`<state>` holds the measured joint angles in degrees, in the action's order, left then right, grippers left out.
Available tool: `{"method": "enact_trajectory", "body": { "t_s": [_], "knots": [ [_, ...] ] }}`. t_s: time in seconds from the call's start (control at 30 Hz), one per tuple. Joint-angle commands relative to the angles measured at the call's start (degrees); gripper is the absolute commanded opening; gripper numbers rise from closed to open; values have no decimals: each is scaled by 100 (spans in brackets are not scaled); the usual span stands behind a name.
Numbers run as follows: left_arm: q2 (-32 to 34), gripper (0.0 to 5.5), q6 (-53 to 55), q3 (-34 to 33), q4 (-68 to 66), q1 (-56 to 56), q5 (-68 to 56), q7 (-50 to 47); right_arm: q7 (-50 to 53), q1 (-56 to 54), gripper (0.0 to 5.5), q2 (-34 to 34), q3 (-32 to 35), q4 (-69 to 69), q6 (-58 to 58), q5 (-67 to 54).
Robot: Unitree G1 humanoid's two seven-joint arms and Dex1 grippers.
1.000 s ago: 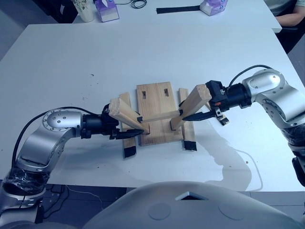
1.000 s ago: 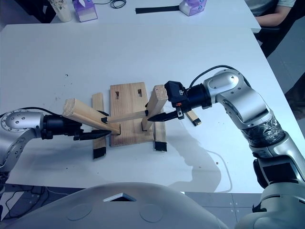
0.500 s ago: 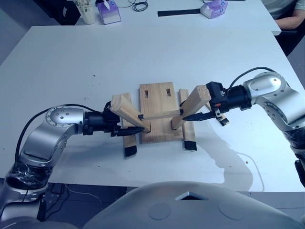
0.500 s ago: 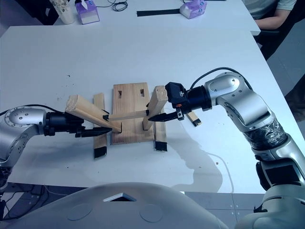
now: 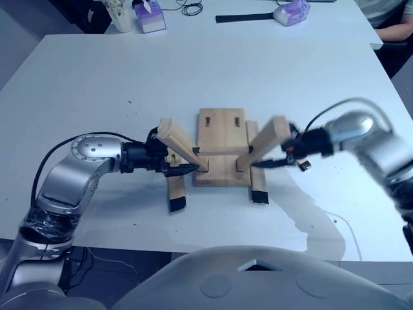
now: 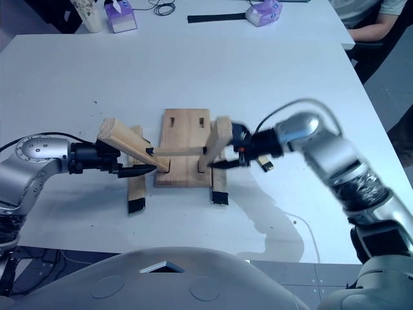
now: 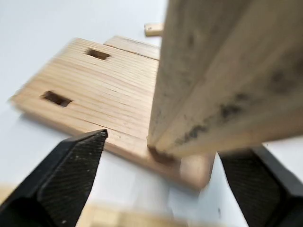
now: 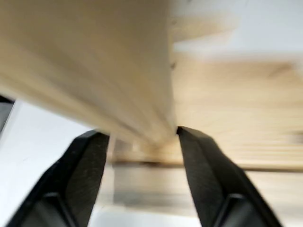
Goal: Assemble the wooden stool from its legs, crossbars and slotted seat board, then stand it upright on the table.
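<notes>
The slotted seat board (image 5: 219, 132) lies flat at the table's middle. Above its near end, two wooden legs joined by a crossbar (image 5: 222, 151) form an H-frame, tilted up and outward. My left gripper (image 5: 185, 169) is open around the left leg (image 5: 174, 137), whose lower end touches the board's near end (image 7: 158, 153). My right gripper (image 5: 266, 163) is partly open around the right leg (image 5: 266, 139), with black fingers (image 8: 83, 177) on either side of it. Two more legs with black tips lie flat, one left (image 5: 175, 192) and one right (image 5: 258, 186) of the board.
A small wooden piece (image 5: 304, 165) lies by the right wrist. At the table's far edge stand a cup (image 5: 120, 14), two tissue packs (image 5: 150, 15) and a black strip (image 5: 242, 17). Bare white table (image 5: 97, 84) surrounds the parts.
The head view has shifted. The left gripper has moved rightward, along with its leg and the board. The right arm is moving and has come down a little along its leg.
</notes>
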<state>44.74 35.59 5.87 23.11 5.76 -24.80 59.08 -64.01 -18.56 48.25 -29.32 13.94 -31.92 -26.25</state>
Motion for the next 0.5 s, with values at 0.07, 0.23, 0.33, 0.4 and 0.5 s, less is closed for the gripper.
{"method": "enact_trajectory", "body": {
  "t_s": [0.07,0.23,0.33,0.4,0.5],
  "knots": [
    [26,508,-368,-182,-17,-7,98,-123,55,-151,326,-218,408,259,-147,10],
    [237,520,-591,-289,-29,-396,136,44,95,-220,326,-270,921,320,-178,-63],
    [361,520,-751,-321,-47,-720,184,151,104,-156,326,-272,1262,433,-287,-228],
    [383,520,-882,-375,-171,-829,247,133,46,57,326,-150,1463,596,-302,-291],
    [387,520,-1015,-432,-344,-858,358,68,-38,475,326,96,1630,787,-258,-267]
  ]
}}
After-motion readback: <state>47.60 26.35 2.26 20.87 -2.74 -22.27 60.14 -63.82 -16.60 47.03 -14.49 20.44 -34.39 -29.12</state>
